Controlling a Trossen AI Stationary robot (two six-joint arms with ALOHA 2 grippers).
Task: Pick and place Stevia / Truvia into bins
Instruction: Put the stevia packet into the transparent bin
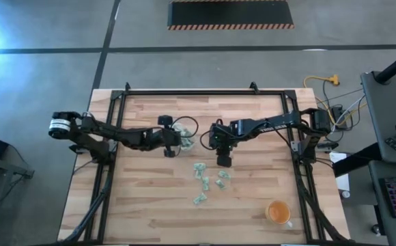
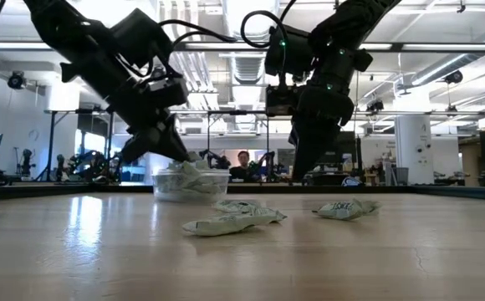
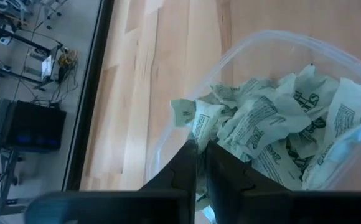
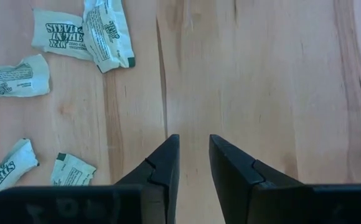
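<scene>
Closest to the low camera, a crumpled Stevia packet (image 2: pixel 234 220) is lying on the wooden table (image 2: pixel 393 259), with another packet (image 2: pixel 347 208) sitting just behind it and to one side. From above, these are showing as a loose scatter of pale green packets (image 1: pixel 206 182) near the middle of the table, in front of both arms.

Behind them, the clear bin (image 2: pixel 191 183) is standing on the table, heaped with packets (image 3: pixel 274 124) that are poking above its rim. The left gripper (image 3: pixel 200 155) is hanging right over the bin's near edge, its fingers pressed almost together and pinching the corner of one packet (image 3: pixel 187 114) that is resting on the pile.

The right gripper (image 4: pixel 193 152) is hovering above bare wood beside the scatter, its fingers set a narrow gap apart with nothing between them. Several loose packets (image 4: pixel 84 34) are lying off to its side, clear of the fingers.

An orange cup (image 1: pixel 278 213) is sitting well apart from all this, near the table's front corner on the right arm's side. A person (image 2: pixel 243 164) is sitting in the room beyond the table.
</scene>
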